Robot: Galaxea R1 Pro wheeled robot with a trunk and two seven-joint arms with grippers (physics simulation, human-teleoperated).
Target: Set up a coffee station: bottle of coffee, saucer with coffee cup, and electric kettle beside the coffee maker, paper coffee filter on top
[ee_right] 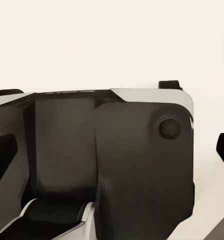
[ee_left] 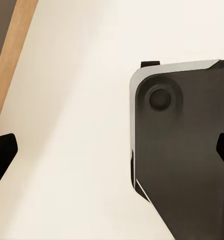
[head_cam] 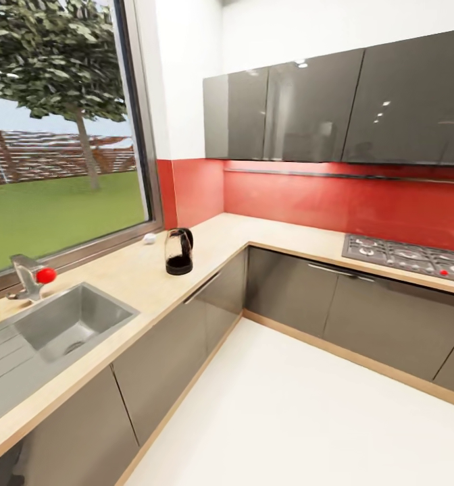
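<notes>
standing alone on the kitchen countertop (head_cam: 146,270) in the head view: the electric kettle (head_cam: 179,251), upright, rounded clear glass over a black base, with black lid and loop handle, near the counter's front edge at about nine o'clock from the picture's centre. just beyond the kettle, at its ten o'clock and close under the window (head_cam: 58,135), a small white object (head_cam: 149,238), too small to tell whether cup, saucer or filter. further out along the same run, at eight o'clock, a steel sink (head_cam: 71,324) with a tap bearing a red knob (head_cam: 45,275). round the corner, at three o'clock, a gas hob (head_cam: 408,256) set in the worktop beneath the red splashback (head_cam: 335,202) and glossy grey wall cabinets (head_cam: 335,108). judged from this: nothing of the station looks assembled near the kettle, so placing the kettle beside the coffee maker, fetching the bottle, setting the filter on top, and pairing cup with saucer all appear left to do. likely a stretch of travel across the pale floor (head_cam: 288,418) rather than handling. in the left wrist view, the left gripper (ee_left: 112,155) with dark fingertips (ee_left: 2,150) spread wide at the frame's two sides, nothing between them, pale floor and a dark part of the robot's base (ee_left: 187,155) below. in the right wrist view, the right gripper (ee_right: 112,150) likewise spread apart and empty, fingertips (ee_right: 3,150) dark at the edges, over the robot's own dark body (ee_right: 142,165).
</notes>
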